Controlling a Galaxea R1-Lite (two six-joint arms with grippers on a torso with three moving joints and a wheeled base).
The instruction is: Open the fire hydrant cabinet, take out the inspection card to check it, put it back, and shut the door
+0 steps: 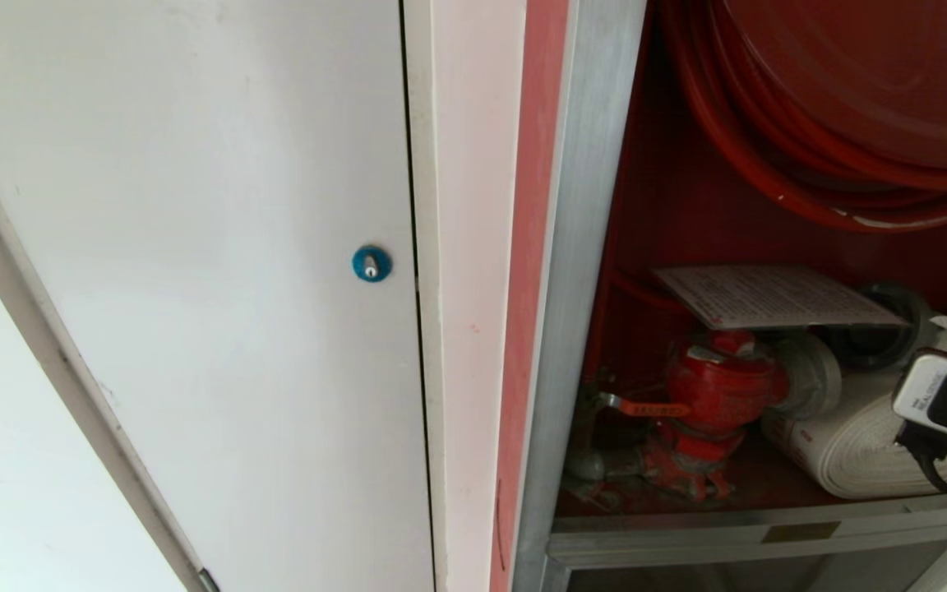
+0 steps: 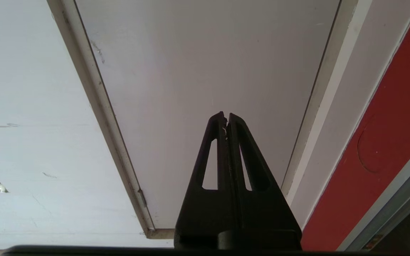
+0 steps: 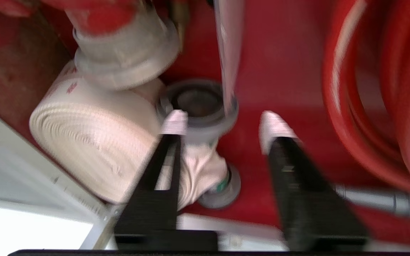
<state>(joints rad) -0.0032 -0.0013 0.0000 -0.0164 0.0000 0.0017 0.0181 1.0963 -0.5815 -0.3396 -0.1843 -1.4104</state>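
The right claw [image 3: 222, 129] gapes empty inside the fire hydrant cabinet [image 1: 584, 247], beside the inspection card [image 1: 773, 296]; left claw [image 2: 225, 116] closed.

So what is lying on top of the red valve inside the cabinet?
The inspection card lies flat on the red valve, also reaching over a grey coupling. The valve's top is covered by it.

A building corridor or utility corner: a wall-set fire hydrant cabinet [image 1: 572, 271] beside a plain white door [image 1: 194, 271].
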